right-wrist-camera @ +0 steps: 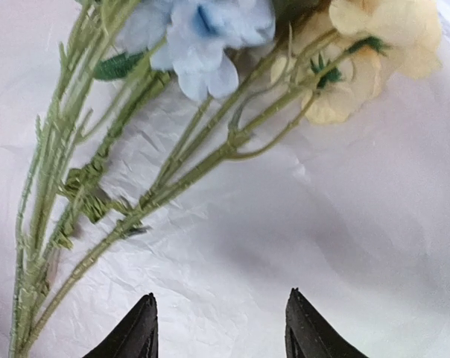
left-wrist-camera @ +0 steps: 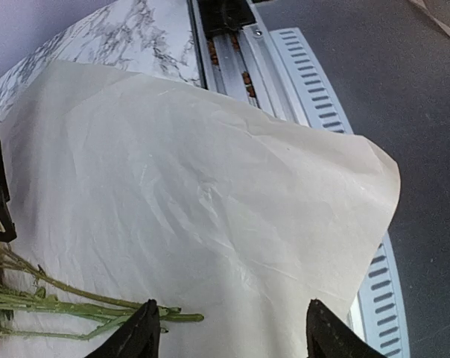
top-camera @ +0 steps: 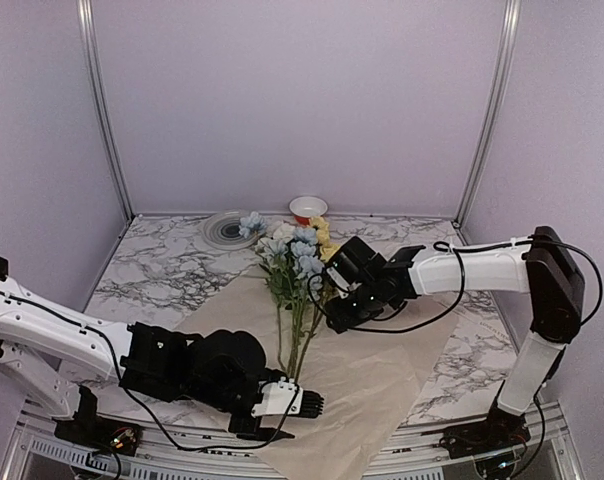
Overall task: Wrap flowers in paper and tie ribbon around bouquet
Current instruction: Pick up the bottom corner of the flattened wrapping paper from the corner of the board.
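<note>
The flowers (top-camera: 294, 255) lie on the flat peach paper (top-camera: 372, 390), blooms toward the back wall and stems (top-camera: 300, 345) pointing at the near edge. My left gripper (top-camera: 307, 403) hovers at the stem ends, open. In the left wrist view its gripper (left-wrist-camera: 232, 304) holds nothing, and the cut stem ends (left-wrist-camera: 165, 316) lie just beside the left finger on the paper (left-wrist-camera: 210, 186). My right gripper (top-camera: 334, 318) hovers right of the stems. It is open (right-wrist-camera: 220, 294) over bare paper (right-wrist-camera: 322, 224), below a blue bloom (right-wrist-camera: 203, 45) and yellow blooms (right-wrist-camera: 374, 37). The ribbon and a wrapped bouquet are out of view.
A small red bowl with a white inside (top-camera: 308, 208) and a grey plate (top-camera: 227, 228) stand at the back of the marble table (top-camera: 152, 270). One paper corner (left-wrist-camera: 374, 179) hangs past the near edge over the metal rail (left-wrist-camera: 232, 67).
</note>
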Tool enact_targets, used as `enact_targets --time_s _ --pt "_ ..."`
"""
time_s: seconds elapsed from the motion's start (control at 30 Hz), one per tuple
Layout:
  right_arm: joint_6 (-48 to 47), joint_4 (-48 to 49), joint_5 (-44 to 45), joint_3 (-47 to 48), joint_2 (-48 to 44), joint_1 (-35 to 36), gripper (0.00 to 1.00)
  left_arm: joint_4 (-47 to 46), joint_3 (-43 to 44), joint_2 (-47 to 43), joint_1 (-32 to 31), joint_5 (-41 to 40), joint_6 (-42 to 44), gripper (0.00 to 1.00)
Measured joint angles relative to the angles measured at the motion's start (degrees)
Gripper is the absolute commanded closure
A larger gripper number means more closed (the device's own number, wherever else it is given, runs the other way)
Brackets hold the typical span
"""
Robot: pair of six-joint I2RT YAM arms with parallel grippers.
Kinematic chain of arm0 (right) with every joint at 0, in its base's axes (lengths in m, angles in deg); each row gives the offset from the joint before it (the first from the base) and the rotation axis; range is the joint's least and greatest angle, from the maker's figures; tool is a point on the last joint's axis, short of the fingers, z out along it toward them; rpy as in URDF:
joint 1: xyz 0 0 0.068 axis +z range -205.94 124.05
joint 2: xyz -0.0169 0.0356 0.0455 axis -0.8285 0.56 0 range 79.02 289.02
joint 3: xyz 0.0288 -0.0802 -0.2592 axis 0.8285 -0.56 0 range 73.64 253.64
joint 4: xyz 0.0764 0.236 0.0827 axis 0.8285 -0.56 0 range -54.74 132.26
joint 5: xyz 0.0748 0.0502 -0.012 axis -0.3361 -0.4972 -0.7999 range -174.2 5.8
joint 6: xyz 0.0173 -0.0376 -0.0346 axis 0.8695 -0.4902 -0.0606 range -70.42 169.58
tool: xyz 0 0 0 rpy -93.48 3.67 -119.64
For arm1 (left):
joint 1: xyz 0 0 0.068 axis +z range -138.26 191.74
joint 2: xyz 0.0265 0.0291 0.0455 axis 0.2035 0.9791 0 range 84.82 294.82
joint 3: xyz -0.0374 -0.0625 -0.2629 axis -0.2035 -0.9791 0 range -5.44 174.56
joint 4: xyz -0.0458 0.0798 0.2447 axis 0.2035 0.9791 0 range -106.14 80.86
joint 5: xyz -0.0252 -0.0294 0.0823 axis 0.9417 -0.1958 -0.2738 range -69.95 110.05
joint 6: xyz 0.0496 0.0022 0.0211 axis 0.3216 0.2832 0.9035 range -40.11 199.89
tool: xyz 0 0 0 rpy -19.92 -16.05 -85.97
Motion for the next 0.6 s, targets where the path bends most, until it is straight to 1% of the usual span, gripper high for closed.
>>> enact_targets --time_s 0.17,0.3,0.43,0.53,0.6 --pt "-0.42 0.09 -0.68 -3.30 -0.22 0.02 0.44 2.60 0.39 1.09 -2.12 4.92 8.79 0.27" --pt "-1.11 0.92 -1.07 -4.48 -0.33 0.13 0.44 4.02 4.04 7.54 -7.04 5.75 12.70 0.25" --pt "-1.46 1.79 -1.14 -5.68 -0.63 0.50 0.44 4.68 6.51 13.86 -10.73 4.28 13.40 0.03" --pt "-1.46 2.62 -1.22 -6.71 -1.33 1.49 0.44 5.53 7.76 16.13 -11.67 3.65 12.61 0.01" --pt "-1.42 3.26 -1.33 -7.28 -1.84 2.21 0.44 5.99 10.47 18.53 -11.98 2.97 11.54 0.02"
